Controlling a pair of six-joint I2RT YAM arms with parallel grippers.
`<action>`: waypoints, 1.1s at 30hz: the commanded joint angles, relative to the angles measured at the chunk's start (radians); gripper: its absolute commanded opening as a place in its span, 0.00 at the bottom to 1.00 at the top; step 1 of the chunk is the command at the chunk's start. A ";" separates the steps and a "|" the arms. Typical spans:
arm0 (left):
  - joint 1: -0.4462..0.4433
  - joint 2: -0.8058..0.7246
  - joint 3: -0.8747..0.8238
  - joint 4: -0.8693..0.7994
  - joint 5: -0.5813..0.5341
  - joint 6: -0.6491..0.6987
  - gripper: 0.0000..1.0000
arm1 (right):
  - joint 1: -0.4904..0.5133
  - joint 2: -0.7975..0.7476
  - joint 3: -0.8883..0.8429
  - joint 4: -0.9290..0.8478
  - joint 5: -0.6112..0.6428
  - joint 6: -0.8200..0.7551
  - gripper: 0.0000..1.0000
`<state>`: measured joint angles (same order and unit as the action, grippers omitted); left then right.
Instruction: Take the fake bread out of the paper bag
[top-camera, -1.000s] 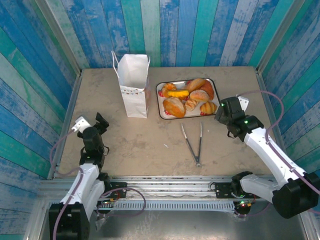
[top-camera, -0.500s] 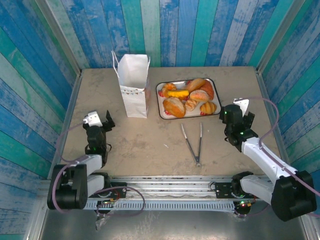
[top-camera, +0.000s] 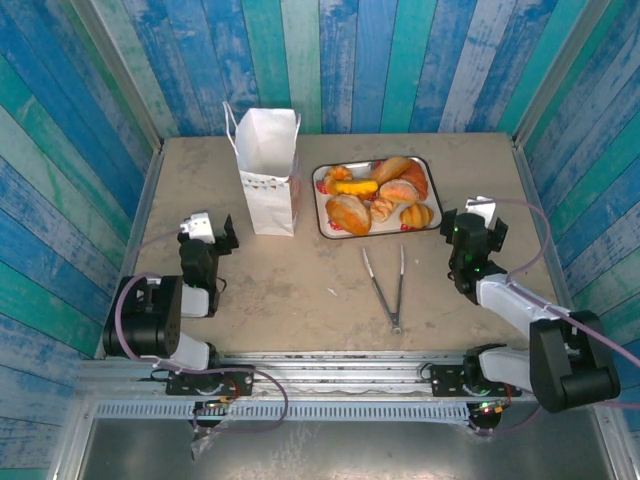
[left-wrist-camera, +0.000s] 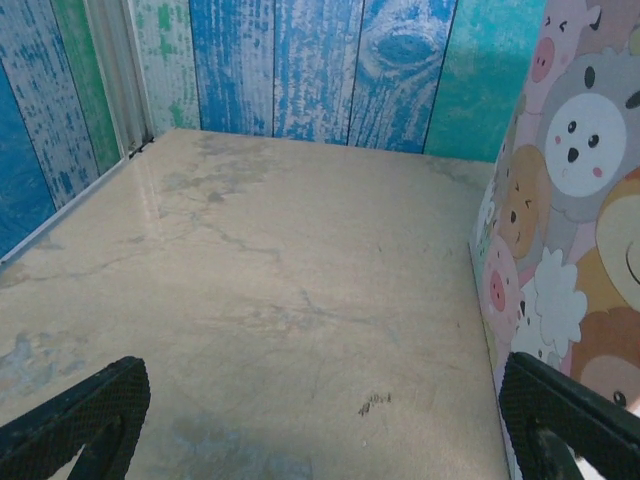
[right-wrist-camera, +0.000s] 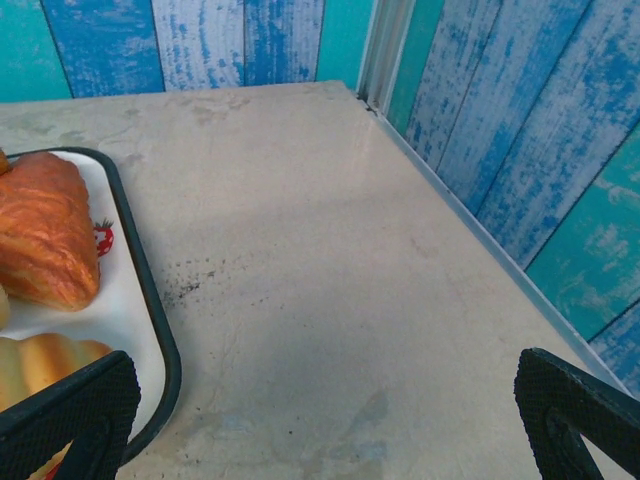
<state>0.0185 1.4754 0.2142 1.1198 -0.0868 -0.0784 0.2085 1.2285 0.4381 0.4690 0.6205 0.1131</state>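
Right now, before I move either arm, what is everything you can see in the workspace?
white paper bag with cord handles: one, white, upright, far centre-left of the table
glossy plastic pastries: about seven, golden-brown to orange, piled on the tray
white tray with black rim: one, just right of the bag
metal tongs: one, silver, flat on the table nearer than the tray
beige table: one, walled by blue-teal planks
left gripper: black, open, empty, near left, facing the bag's side
right gripper: black, open, empty, by the tray's right edge

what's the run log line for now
bread: on tray | bag: upright | tongs: flat | left tool: open | right tool: open
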 joint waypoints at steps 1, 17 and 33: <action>-0.009 0.024 0.044 -0.025 -0.002 0.025 0.94 | -0.008 0.039 -0.018 0.133 -0.025 -0.059 1.00; -0.019 0.025 0.058 -0.051 0.013 0.044 0.94 | -0.099 0.316 -0.058 0.469 -0.368 -0.149 1.00; -0.019 0.025 0.061 -0.055 0.028 0.052 0.94 | -0.127 0.281 -0.045 0.385 -0.437 -0.144 1.00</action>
<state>0.0036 1.4773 0.2573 1.0683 -0.0685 -0.0406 0.0837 1.5208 0.3748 0.8577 0.1951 -0.0196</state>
